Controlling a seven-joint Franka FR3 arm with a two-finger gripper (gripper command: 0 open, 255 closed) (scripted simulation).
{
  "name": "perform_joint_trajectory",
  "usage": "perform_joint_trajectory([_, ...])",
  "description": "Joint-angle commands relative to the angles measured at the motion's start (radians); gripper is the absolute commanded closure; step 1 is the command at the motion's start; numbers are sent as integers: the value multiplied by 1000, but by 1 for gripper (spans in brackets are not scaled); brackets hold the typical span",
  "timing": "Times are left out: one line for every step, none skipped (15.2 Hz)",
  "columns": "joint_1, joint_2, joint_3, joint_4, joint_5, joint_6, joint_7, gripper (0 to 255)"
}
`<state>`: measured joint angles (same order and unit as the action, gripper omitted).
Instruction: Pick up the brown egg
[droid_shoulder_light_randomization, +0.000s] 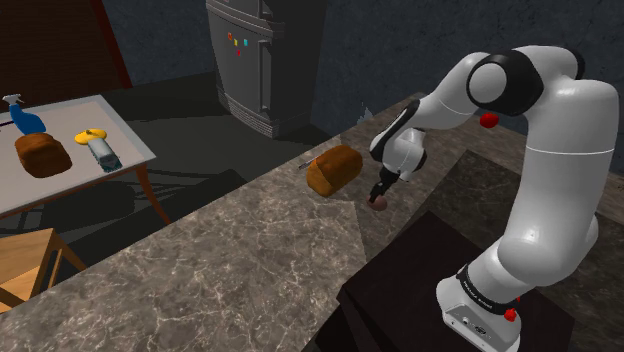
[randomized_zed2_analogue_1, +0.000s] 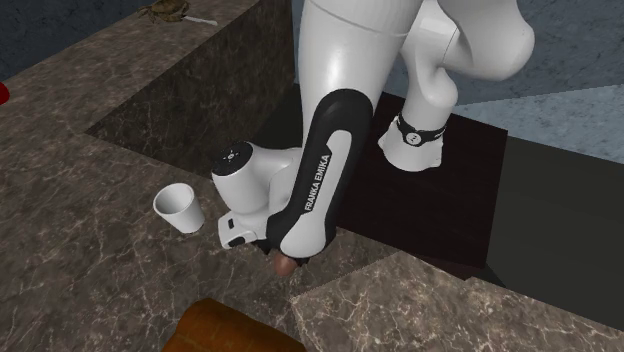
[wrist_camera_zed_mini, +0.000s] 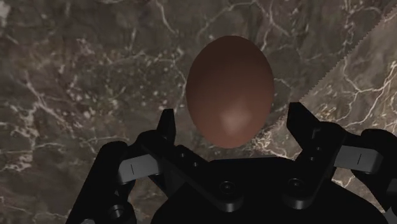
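Hidden bits first. In the second exterior view the arm (randomized_zed2_analogue_1: 320, 170) covers the gripper's end, so nothing of the jaws there. A sliver of the egg (randomized_zed2_analogue_1: 285, 264) peeks out under it, low against the counter (randomized_zed2_analogue_1: 90, 250). A brown loaf (randomized_zed2_analogue_1: 235, 330) is cut off by that view's bottom edge. At the top edge sits a small brownish thing (randomized_zed2_analogue_1: 165, 10) w/ a pale stick beside it, too small to name. A red bit (randomized_zed2_analogue_1: 3, 92) at the left edge is cut off, can't tell what.

Wrist view: gripper (wrist_camera_zed_mini: 232, 124) has its fingers (wrist_camera_zed_mini: 167, 130) standing apart. The brown egg is between them w/ a gap on each side, touching neither, so not held. Marbled counter behind it.

Shoulder view: egg lies on the counter right under the gripper tips, just beside the loaf on the shoulder view's right, near the dark stand (droid_shoulder_light_randomization: 400, 290). Exact contact betw. egg & counter is hard to make out.

Containers: a white cup (randomized_zed2_analogue_1: 180, 210) is on the counter near the arm's wrist, on the second exterior view's left. Its inside reads plain white. Looks upright, but w/ the camera's roll can't be sure.

Shoulder view also takes in a side table (droid_shoulder_light_randomization: 130, 150) at the left. On it are a second loaf (droid_shoulder_light_randomization: 42, 155), a blue spray bottle (droid_shoulder_light_randomization: 20, 115), a yellow thing (droid_shoulder_light_randomization: 90, 134) & a small blue-white item (droid_shoulder_light_randomization: 104, 156), the last 2 too small to ID. A grey fridge (droid_shoulder_light_randomization: 262, 60) stands past the counter. A wooden chair (droid_shoulder_light_randomization: 30, 265) is cut off at the lower left.
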<state>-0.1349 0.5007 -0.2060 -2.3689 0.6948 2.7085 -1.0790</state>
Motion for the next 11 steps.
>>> perform_joint_trajectory([-1, 4, 3, 2, 3, 3, -2, 255])
perform_joint_trajectory([-1, 3, 3, 2, 3, 2, -1, 255])
perform_joint_trajectory([-1, 4, 3, 2, 3, 2, -1, 255])
perform_joint_trajectory([-1, 4, 3, 2, 3, 2, -2, 255])
perform_joint_trajectory([-1, 4, 3, 2, 3, 2, -2, 255])
perform_joint_trajectory([-1, 4, 3, 2, 3, 3, -2, 255])
perform_joint_trajectory([-1, 4, 3, 2, 3, 2, -2, 255])
perform_joint_trajectory([-1, 4, 3, 2, 4, 3, -2, 255])
perform_joint_trajectory([-2, 4, 3, 2, 4, 3, -3, 255])
perform_joint_trajectory([-1, 4, 3, 3, 3, 2, -2, 255])
perform_joint_trajectory([6, -11, -6, -4, -8, -6, 8, 255])
